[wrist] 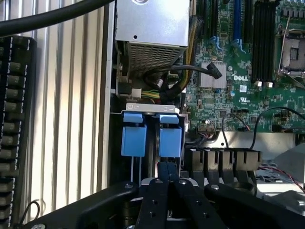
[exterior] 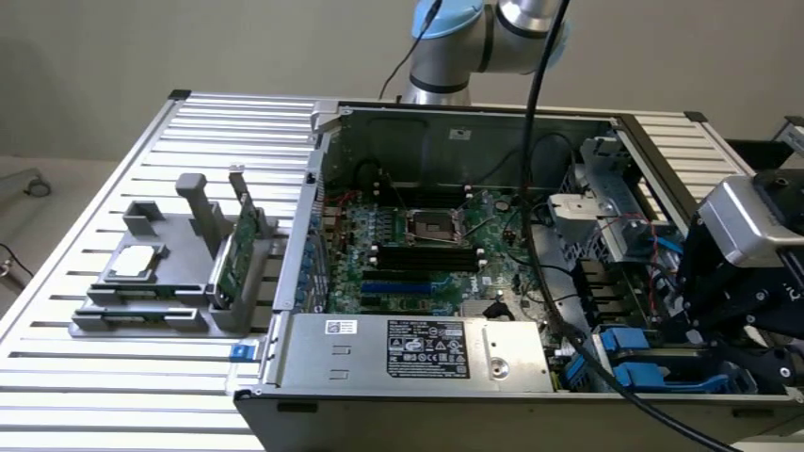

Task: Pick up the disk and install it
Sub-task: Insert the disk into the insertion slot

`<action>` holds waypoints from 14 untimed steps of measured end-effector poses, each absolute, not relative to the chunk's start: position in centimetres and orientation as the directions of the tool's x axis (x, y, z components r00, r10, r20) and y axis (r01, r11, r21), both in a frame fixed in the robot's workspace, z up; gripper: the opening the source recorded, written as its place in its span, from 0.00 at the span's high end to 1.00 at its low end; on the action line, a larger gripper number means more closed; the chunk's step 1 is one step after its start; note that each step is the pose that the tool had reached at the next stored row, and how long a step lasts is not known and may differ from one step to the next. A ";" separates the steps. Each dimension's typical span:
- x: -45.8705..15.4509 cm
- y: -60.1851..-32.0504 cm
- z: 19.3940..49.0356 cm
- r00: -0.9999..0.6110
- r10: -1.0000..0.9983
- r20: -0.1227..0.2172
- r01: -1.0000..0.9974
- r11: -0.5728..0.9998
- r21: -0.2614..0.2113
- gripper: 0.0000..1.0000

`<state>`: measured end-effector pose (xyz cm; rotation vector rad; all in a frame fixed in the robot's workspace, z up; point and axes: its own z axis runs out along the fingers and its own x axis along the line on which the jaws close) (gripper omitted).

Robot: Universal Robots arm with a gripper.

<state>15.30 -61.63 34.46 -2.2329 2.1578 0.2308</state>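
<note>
Two bright blue carrier ends stand side by side in the drive bay at the corner of the open computer case. The disk (wrist: 170, 139) closest to my fingers shows only this blue end, with its body hidden down in the bay. The second blue carrier (wrist: 133, 137) sits beside it. My gripper (wrist: 167, 165) is shut, its black fingertips pressed together right at the edge of the nearer blue carrier. I cannot tell whether they pinch any part of it. In the exterior view the gripper (exterior: 735, 311) hangs over the blue carriers (exterior: 632, 356) at the case's right front corner.
The open case (exterior: 329, 188) holds the motherboard (exterior: 427, 245) and a silver power supply (exterior: 415, 350). A thick black cable (exterior: 538, 188) hangs across the case. On the exterior view's left, a grey fixture (exterior: 176, 311) carries a green card (exterior: 239, 250) and a silver chip (exterior: 136, 262) on the slatted table (exterior: 75, 377).
</note>
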 end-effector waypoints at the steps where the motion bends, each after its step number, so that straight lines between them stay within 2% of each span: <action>1: 15.3 -61.6 34.8 0.028 -0.992 -0.126 -0.996 -0.039 0.084 0.89; 14: 15.3 -61.6 37.4 0.026 -0.992 -0.126 -0.994 -0.039 0.103 0.89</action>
